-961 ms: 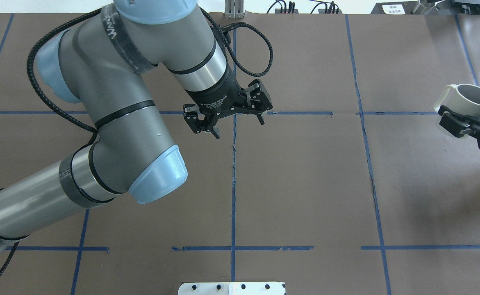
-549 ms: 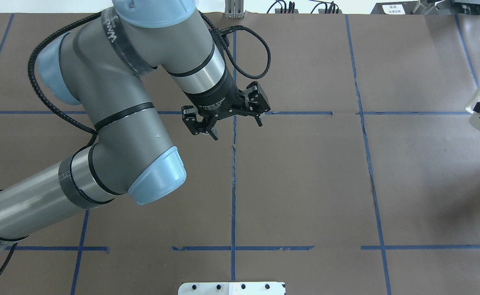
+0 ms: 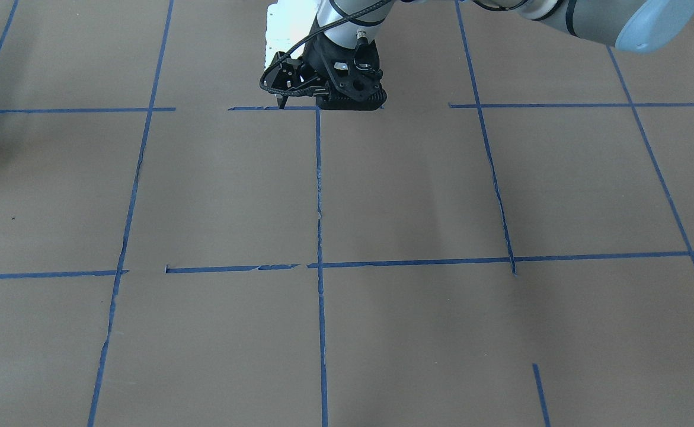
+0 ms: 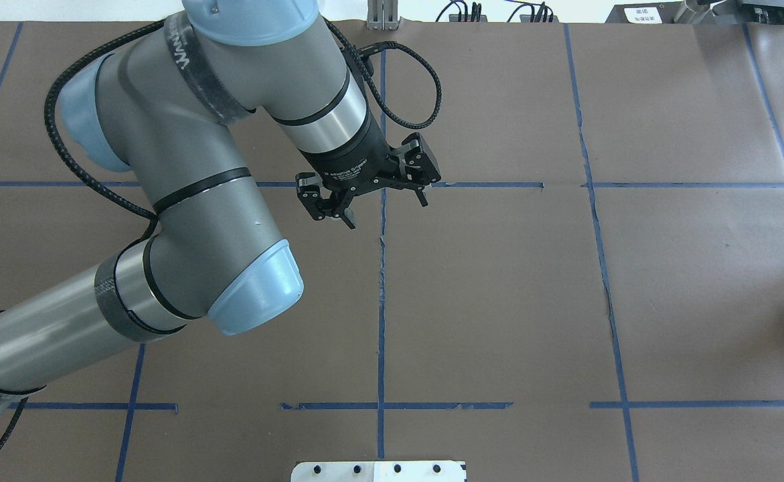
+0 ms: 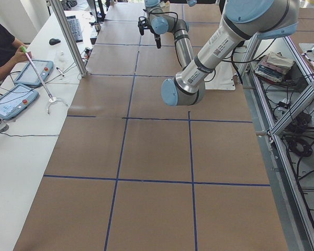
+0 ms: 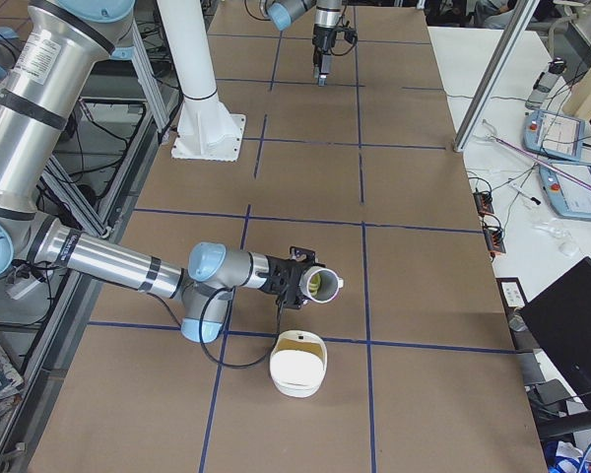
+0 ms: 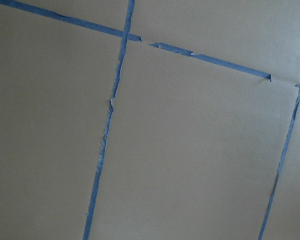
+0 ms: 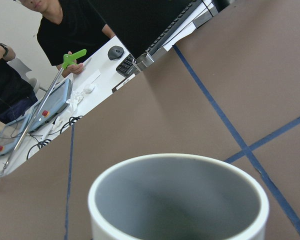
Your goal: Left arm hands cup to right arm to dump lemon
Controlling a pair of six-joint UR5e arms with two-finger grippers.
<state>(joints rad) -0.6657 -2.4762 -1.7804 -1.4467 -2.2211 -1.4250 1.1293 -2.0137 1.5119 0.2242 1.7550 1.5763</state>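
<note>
My left arm's gripper (image 4: 386, 211) hangs open and empty over the blue tape cross at the table's middle; it also shows in the front view (image 3: 329, 102). The left wrist view shows only brown table and tape. My right arm is out of the overhead view. In the right exterior view its gripper (image 6: 294, 281) is at the white cup (image 6: 320, 285), which lies on its side in the air. That gripper is closed on the cup and holds it. A yellow-green lemon (image 6: 316, 287) shows in the cup's mouth. The cup's rim (image 8: 177, 165) shows in the lower middle of the right wrist view.
A white bowl (image 6: 297, 367) with a yellowish inside stands on the table just below the cup. The left arm's elbow (image 4: 258, 288) hangs over the table's left half. Operators with tablets (image 5: 21, 86) stand at the side bench. A white mounting plate (image 6: 207, 138) sits at the robot's edge.
The cup and the right gripper have moved right and out of the overhead view. The left arm and its open gripper have barely moved.
</note>
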